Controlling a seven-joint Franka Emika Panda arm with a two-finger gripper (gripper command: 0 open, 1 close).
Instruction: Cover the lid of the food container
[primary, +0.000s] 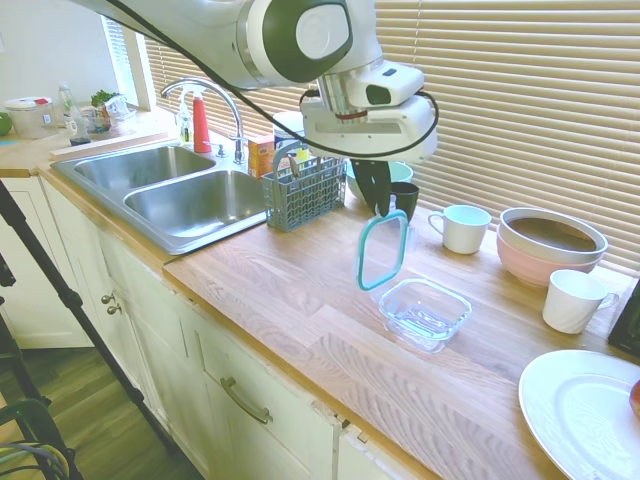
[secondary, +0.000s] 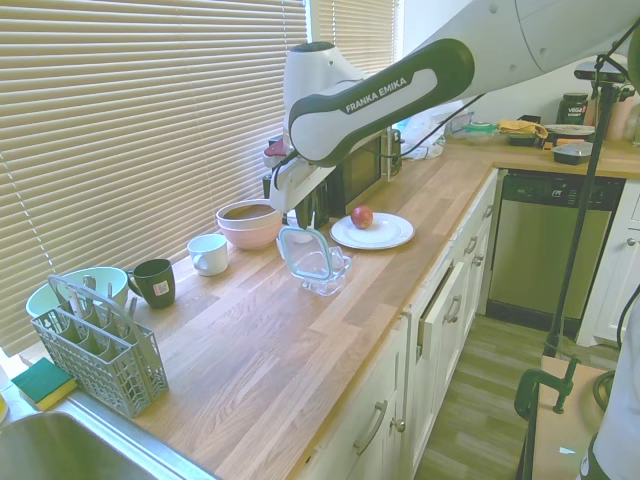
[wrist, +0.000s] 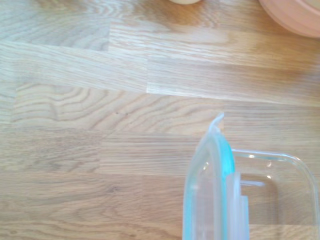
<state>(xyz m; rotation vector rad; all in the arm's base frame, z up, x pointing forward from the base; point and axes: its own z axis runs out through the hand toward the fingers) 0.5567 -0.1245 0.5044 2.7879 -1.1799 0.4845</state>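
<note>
Wooden kitchen counter (primary: 300, 290) near window blinds; gripper (primary: 383, 208) pinched tight on top edge of lid (primary: 383, 250), hung upright, low edge just beside food container (primary: 425, 312), ready to tip down over it

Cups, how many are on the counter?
3. A white cup sits beside the pink bowl, another white cup stands near the white plate, and a dark green mug is beside the grey basket. More may be hidden behind the arm.
</note>
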